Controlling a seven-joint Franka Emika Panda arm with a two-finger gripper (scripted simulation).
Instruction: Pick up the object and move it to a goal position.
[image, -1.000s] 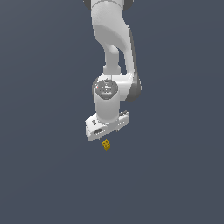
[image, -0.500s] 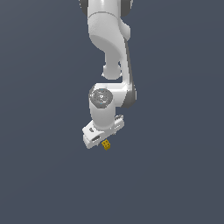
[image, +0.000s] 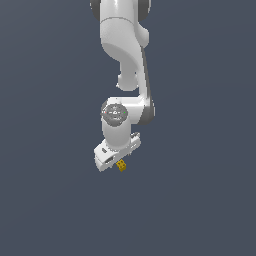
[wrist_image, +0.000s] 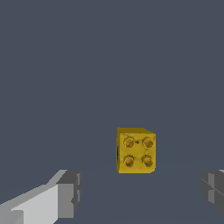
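Wrist view: two grey fingertips (wrist_image: 70, 194) of the tool (wrist_image: 140, 192) stand wide apart at the near edge of the frame, one on a white finger body, the other only partly in view. The jaws are spread well beyond the width of the yellow cube (wrist_image: 135, 150) and grip nothing. The cube lies just beyond the fingertips, in line with the gap between them, touching neither. Its facing side carries four small round yellow studs in a square. It rests on a plain dark grey surface (wrist_image: 109, 57).

Exterior view: the white arm (image: 122, 60) hangs down from the top of the frame. The tool (image: 116, 161) is at its lower end, with the cube (image: 121, 166) just beneath it, towards the exterior view's right.
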